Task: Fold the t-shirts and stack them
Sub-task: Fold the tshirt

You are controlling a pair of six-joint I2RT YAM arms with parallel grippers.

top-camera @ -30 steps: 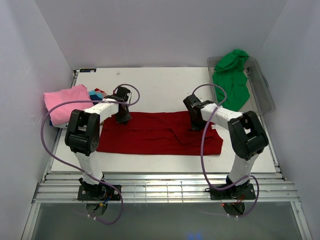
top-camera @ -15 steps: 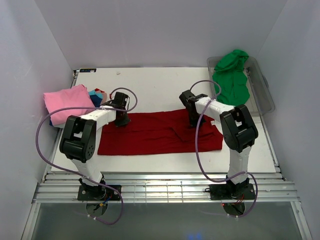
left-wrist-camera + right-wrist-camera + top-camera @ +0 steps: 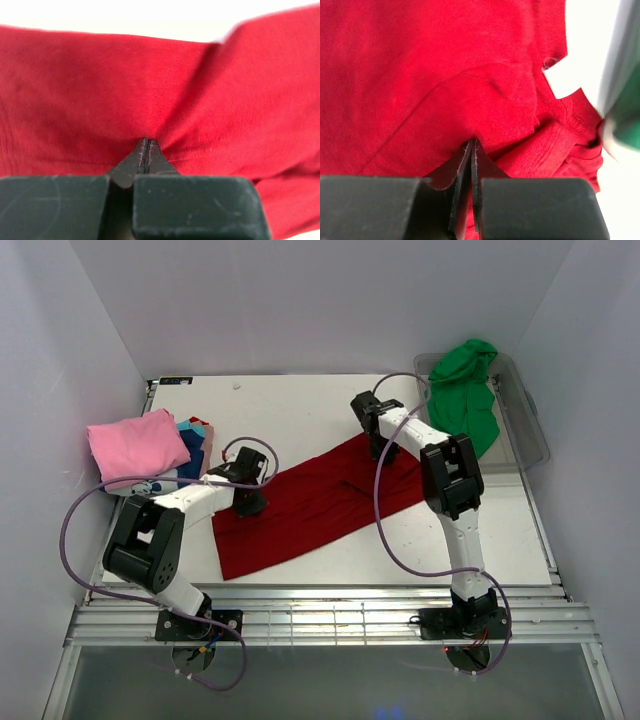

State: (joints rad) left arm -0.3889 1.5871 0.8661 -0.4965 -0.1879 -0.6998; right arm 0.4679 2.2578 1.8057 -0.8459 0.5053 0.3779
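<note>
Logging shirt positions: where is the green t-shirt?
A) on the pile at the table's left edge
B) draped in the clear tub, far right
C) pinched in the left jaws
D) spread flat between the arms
B: the green t-shirt lies draped in the clear tub at the far right corner; the spread one is the red t-shirt.

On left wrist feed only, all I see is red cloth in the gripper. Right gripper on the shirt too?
Observer: Yes, the right gripper is shut on the red t-shirt, at its far right end.
Operator: How does the shirt lie?
Observer: Diagonally across the table, from near left to far right.
Operator: Anything left unfolded?
Observer: A green t-shirt lies bunched in the clear tub at far right.
</note>
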